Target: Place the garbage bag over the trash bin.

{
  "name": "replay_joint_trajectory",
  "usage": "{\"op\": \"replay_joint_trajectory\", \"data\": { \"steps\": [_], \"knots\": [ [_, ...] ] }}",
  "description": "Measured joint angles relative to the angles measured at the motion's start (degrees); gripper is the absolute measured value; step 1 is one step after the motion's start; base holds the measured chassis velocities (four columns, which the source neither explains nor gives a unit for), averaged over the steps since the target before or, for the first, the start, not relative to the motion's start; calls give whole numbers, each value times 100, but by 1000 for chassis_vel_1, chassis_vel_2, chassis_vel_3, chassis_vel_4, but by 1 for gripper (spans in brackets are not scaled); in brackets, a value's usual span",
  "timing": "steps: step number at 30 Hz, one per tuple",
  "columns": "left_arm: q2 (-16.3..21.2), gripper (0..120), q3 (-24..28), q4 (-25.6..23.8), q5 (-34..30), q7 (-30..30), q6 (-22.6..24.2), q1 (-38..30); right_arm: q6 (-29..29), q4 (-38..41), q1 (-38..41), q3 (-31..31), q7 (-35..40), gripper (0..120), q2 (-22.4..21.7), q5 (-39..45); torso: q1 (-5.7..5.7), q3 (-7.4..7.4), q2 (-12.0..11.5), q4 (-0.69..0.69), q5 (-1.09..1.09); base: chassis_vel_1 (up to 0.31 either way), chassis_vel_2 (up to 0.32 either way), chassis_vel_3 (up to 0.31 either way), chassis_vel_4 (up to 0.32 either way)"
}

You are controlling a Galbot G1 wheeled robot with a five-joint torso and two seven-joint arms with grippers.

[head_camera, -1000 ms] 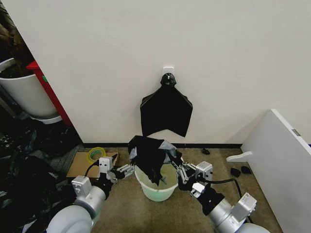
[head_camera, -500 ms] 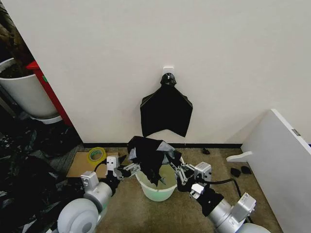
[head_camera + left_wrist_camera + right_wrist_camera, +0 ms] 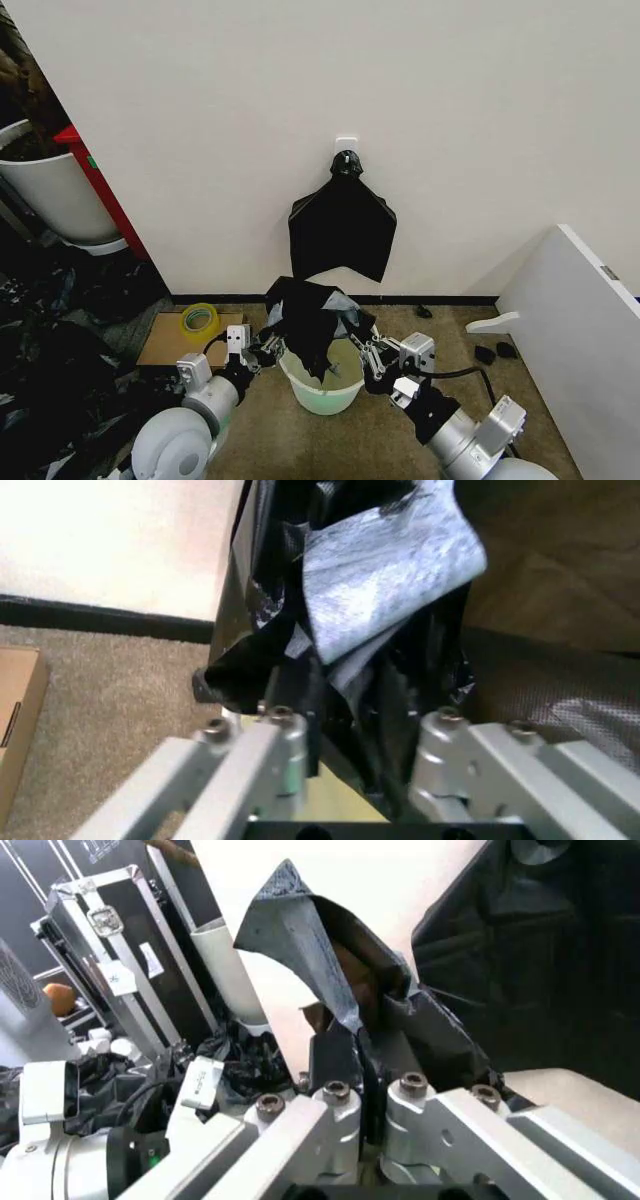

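Left arm closing in on the bag; bag still bunched over the bin, not draped.

Left end effector (image 3: 262,349) has slid right over the last second, from clear of the bin (image 3: 322,384) to its left rim, at the bag's (image 3: 308,325) edge. Left wrist view: fingers spread, black film between them, not pinched yet. Right end effector (image 3: 366,353) hasn't moved, at the right rim, fingers pressed together on a fold of bag (image 3: 365,1099). Bag hangs crumpled above and into the bin mouth, so I'd judge the mouth-spreading step is only about to start. No readable labels on bag or bin; case lettering in the right wrist view is illegible.
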Motion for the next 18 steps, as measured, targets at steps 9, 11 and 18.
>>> {"op": "replay_joint_trajectory", "data": {
  "steps": [9,11,18],
  "knots": [
    [-59,0,-55,0,-40,-29,-36,-66,0,3,-46,2,-2,0,23,-17,0,0,0,0,-1,0,0,0,0],
    [-22,0,-146,-139,-43,-30,-47,39,0,3,-71,-4,4,0,46,3,0,0,0,0,0,0,0,0,0],
    [288,0,-439,-955,-221,-133,-35,266,-227,136,-131,92,201,0,27,597,0,0,0,0,0,0,0,0,0]
  ]
}}
